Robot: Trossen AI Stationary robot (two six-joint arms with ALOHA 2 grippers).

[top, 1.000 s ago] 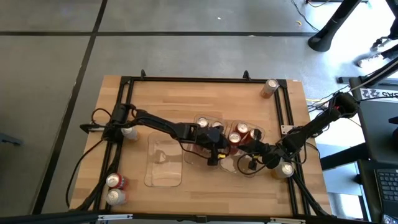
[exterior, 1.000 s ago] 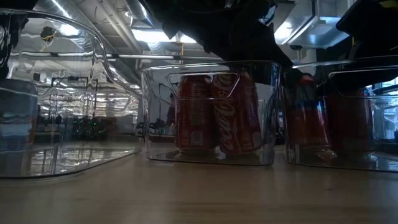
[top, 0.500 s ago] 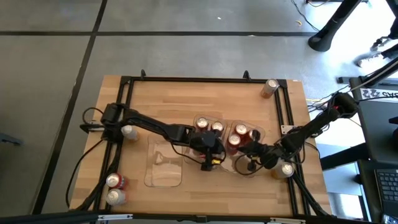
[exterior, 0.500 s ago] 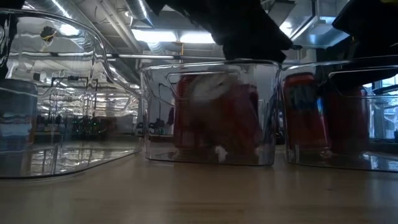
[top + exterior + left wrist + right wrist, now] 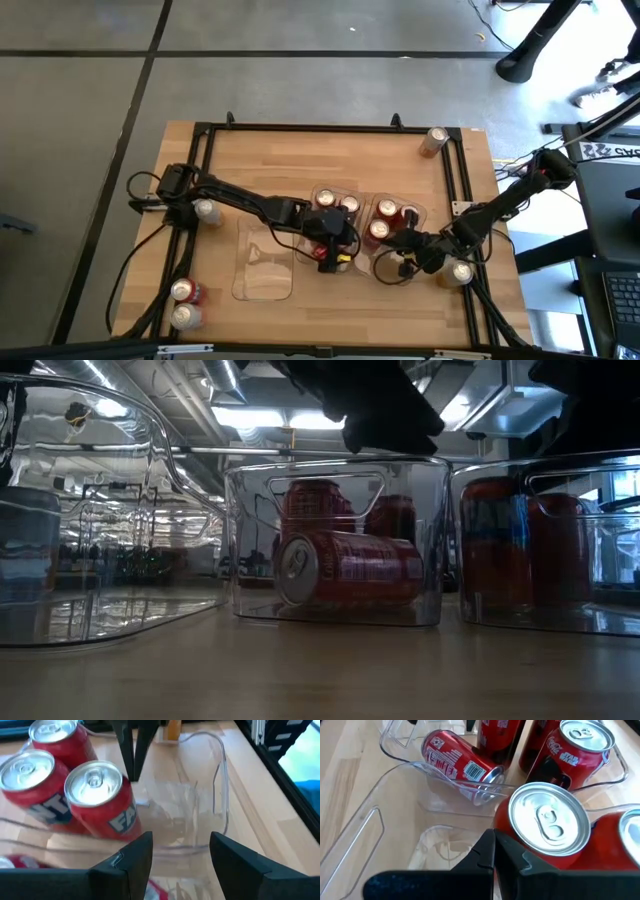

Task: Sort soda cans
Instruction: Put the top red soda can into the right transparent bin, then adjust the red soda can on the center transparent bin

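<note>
**Red can lying on its side in the middle tray; left pincer empty above it**

Landmark: middle tray (image 5: 335, 540), the clear bin at the centre of the worktop (image 5: 270, 160).

- Tipped can (image 5: 345, 568): red, on its side inside the middle tray, silver top facing the low camera. Also seen in the right wrist view (image 5: 460, 762), against the tray's near wall.
- Two upright red cans (image 5: 337, 202) stand in the same tray behind the tipped one.
- Left pincer (image 5: 328, 252): over the near end of the middle tray, fingers (image 5: 135, 865) partly apart with nothing between them.
- Right tray (image 5: 545, 540), just beside the middle tray: upright red cans (image 5: 385, 218) inside.
- Right pincer (image 5: 400, 250): over the right tray, fingers (image 5: 495, 855) closed together, holding nothing; one can top (image 5: 547, 820) just beyond the tips.
- Left tray (image 5: 265, 260), on the other side of the middle tray: no cans inside.
- Loose cans well apart from the middle tray: two at the worktop's near left corner (image 5: 185, 303), one at the left edge (image 5: 206, 211), one at the far right corner (image 5: 435, 140), one near the right arm (image 5: 460, 271).
</note>
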